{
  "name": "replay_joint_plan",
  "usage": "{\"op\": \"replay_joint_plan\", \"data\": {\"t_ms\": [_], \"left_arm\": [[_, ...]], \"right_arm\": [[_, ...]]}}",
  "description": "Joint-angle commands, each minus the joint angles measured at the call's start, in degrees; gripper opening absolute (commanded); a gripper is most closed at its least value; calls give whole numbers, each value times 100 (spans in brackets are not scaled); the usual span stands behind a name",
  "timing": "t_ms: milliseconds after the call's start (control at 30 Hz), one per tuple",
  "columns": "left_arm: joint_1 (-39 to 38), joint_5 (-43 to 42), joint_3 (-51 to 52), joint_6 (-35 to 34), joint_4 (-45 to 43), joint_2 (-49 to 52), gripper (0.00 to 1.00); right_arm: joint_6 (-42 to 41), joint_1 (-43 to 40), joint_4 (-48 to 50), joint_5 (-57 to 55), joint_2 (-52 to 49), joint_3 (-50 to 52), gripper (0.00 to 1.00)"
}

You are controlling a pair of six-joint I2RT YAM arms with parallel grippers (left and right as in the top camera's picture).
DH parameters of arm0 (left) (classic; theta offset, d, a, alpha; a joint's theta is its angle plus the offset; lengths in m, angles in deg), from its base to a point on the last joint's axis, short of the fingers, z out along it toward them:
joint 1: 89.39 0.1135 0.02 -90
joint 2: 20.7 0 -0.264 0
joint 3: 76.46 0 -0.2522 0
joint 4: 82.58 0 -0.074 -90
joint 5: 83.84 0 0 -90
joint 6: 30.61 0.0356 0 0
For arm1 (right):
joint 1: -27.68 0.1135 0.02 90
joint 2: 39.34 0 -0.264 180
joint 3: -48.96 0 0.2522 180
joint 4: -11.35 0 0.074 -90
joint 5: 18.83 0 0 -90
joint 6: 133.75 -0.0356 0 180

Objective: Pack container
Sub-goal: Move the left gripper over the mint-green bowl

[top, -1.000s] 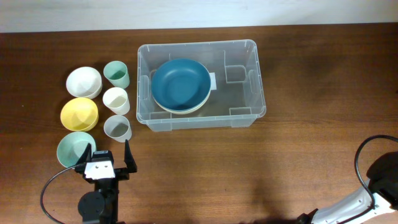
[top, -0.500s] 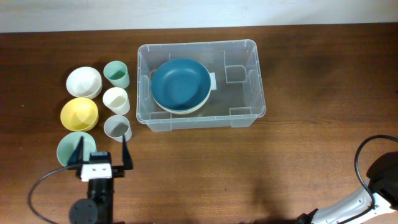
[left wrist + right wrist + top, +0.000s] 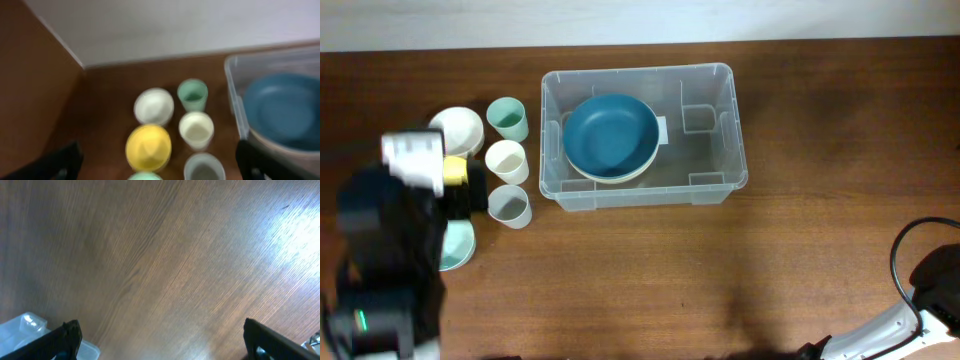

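At the far centre of the desk (image 3: 800, 260), the container (image 3: 710, 155) held a blue bowl (image 3: 611, 135) in its left half. Left hand (image 3: 157, 157) hung open and empty above the yellow bowl (image 3: 148, 146); right hand (image 3: 160, 335) was open too. Step judged: retreating; next, draw clear to the left.

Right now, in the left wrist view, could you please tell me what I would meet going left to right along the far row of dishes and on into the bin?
white bowl → green cup → container, at its left wall → blue bowl inside it.
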Motion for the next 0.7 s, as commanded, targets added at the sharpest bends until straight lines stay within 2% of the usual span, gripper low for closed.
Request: {"op": "replay_joint_plan", "data": {"t_ms": [0,33,167,333,533,667], "left_arm": [[4,-243,-680,68,555,885,100],[4,-55,-734,-15,608,1051,100],[133,1364,-745,-1683,800,1628,100],[905,1427,-743,-2675,1250,2052,100],[1825,546,-723,-2870,1351,2396,100],[2000,494,-721,-2870,1574,2590,100]], "right_arm": [[55,11,-13,-52,57,15,99],[55,11,-13,-52,57,15,99],[55,11,-13,-52,57,15,99],[55,11,-13,-52,57,15,99],[55,11,-13,-52,57,15,99],[55,11,-13,-52,57,15,99]]}}
